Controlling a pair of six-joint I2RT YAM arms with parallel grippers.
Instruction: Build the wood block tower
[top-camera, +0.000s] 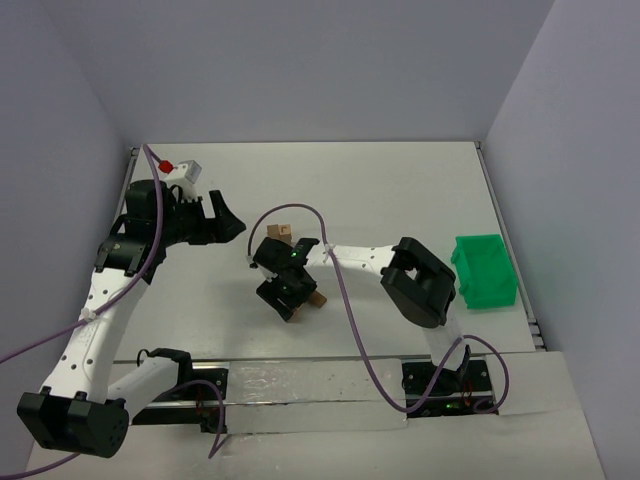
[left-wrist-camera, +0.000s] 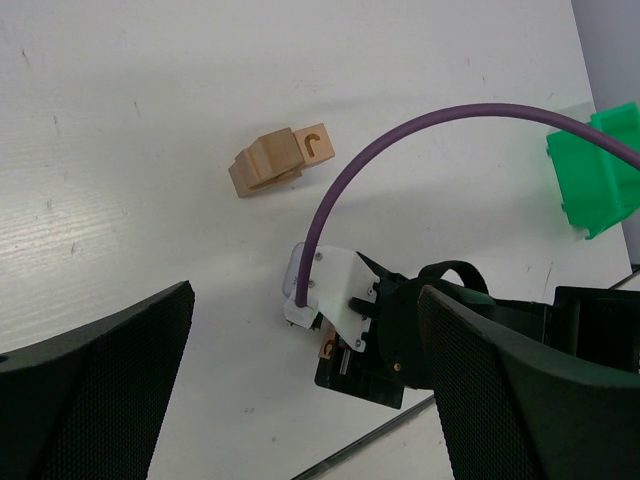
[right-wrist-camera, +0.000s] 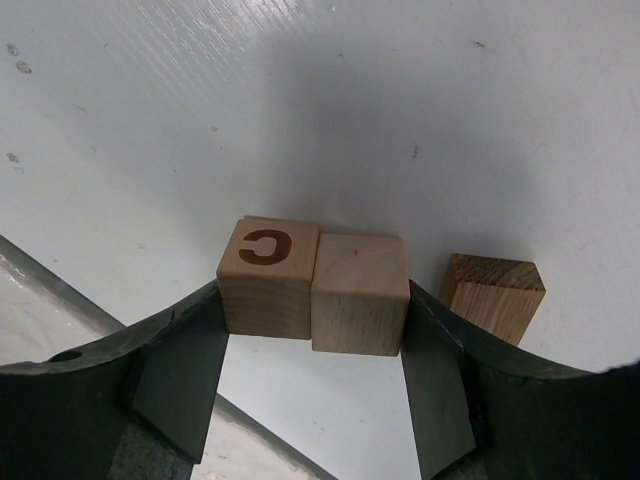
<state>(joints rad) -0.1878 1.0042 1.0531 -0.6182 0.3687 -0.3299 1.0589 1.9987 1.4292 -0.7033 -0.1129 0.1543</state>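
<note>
My right gripper (right-wrist-camera: 312, 305) is shut on two small wood blocks held side by side between its fingers: one with a burnt letter C (right-wrist-camera: 268, 275) and a plain one (right-wrist-camera: 360, 293). I cannot tell if they rest on the table. A darker wood block (right-wrist-camera: 493, 293) lies just outside the right finger, also in the top view (top-camera: 316, 298). A small cluster of stacked blocks (left-wrist-camera: 272, 162) (top-camera: 283, 233) sits farther back, one showing a C (left-wrist-camera: 315, 143). My left gripper (top-camera: 226, 224) (left-wrist-camera: 305, 330) is open and empty, left of that cluster.
A green plastic bin (top-camera: 485, 271) (left-wrist-camera: 592, 170) stands at the right of the white table (top-camera: 400, 190). The right arm's purple cable (top-camera: 340, 290) loops over the middle. Walls close in on the left, back and right.
</note>
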